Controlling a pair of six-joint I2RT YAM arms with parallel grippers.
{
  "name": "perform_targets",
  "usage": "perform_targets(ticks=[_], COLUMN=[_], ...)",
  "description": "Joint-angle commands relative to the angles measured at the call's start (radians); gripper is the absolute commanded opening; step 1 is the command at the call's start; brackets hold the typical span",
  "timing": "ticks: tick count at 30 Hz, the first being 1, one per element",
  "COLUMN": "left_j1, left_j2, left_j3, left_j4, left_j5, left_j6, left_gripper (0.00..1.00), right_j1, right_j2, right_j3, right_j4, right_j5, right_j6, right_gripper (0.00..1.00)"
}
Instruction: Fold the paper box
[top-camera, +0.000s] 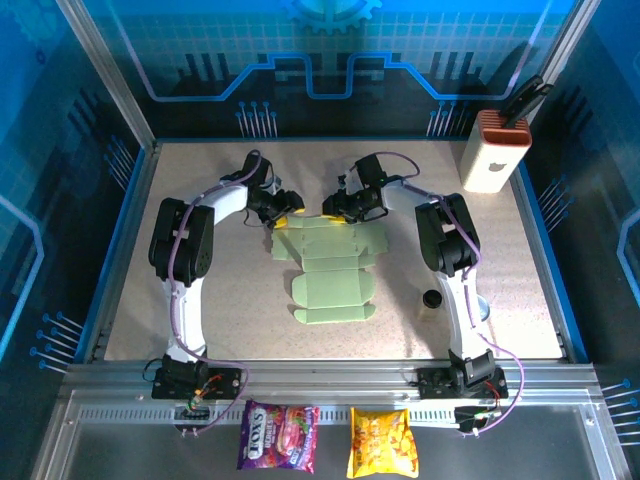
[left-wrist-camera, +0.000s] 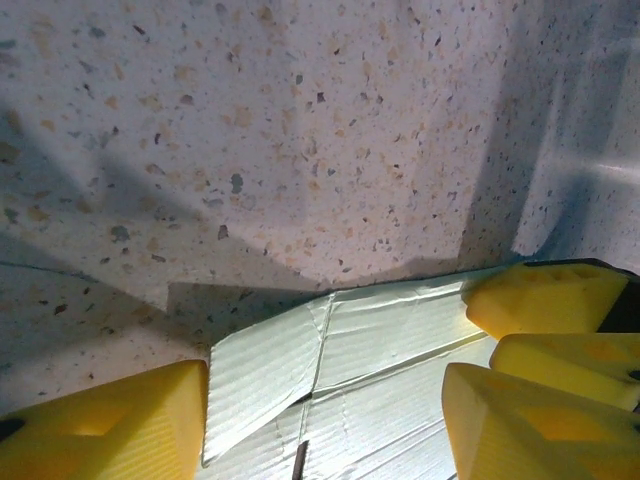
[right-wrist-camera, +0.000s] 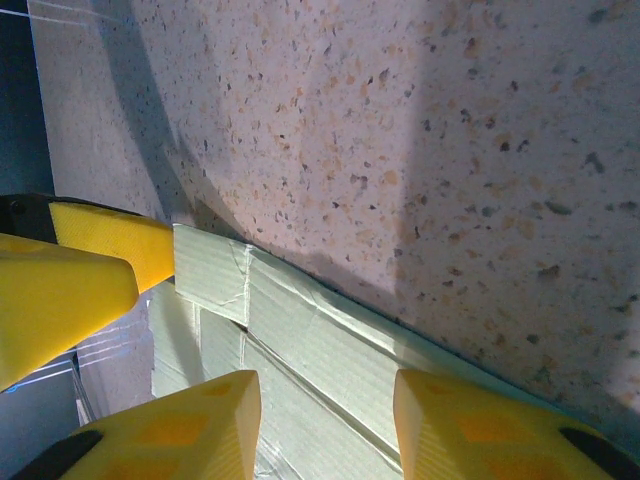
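Observation:
The paper box is a pale green die-cut sheet lying flat in the middle of the table, flaps spread. My left gripper is at its far left corner and my right gripper at its far edge, close together. In the left wrist view the left gripper is open, and the paper box's far flap spans the gap between its yellow fingers. The right gripper is also open above the paper box's far flap. That flap's edge casts a shadow on the table. The left arm's yellow fingers show at the left.
A white block with an orange ribbed top stands at the back right corner. A small black round thing lies by the right arm. Two snack packets lie on the front ledge. Metal rails border the speckled table.

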Motion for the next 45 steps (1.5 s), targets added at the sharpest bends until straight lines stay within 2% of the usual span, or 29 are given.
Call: perform_targets(ticks=[1, 7, 15, 21, 32, 45], left_j1=[0.005, -0.010, -0.047, -0.066, -0.091, -0.099], left_j2=[-0.031, -0.048, -0.035, -0.003, 0.060, 0.107], left_j3=[0.003, -0.002, 0.024, 0.055, 0.103, 0.071], left_j4=[0.012, 0.036, 0.043, 0.044, 0.055, 0.150], left_j5=[0.051, 0.077, 0.094, 0.116, 0.142, 0.168], left_j6=[-0.020, -0.038, -0.055, -0.056, -0.075, -0.131], left_gripper=[0.61, 0.54, 0.53, 0.47, 0.43, 0.39], right_j1=[-0.006, -0.006, -0.006, -0.005, -0.006, -0.009], right_j2=[0.019, 0.013, 0.013, 0.015, 0.020, 0.026], right_j3=[-0.046, -0.051, -0.052, -0.053, -0.049, -0.052], right_j4=[-0.062, -0.059, -0.058, -0.057, -0.062, -0.060], right_j5=[0.034, 0.034, 0.035, 0.032, 0.028, 0.025], right_j6=[0.006, 0.007, 0.008, 0.008, 0.003, 0.002], right_gripper=[0.41, 0.41, 0.38, 0.38, 0.37, 0.37])
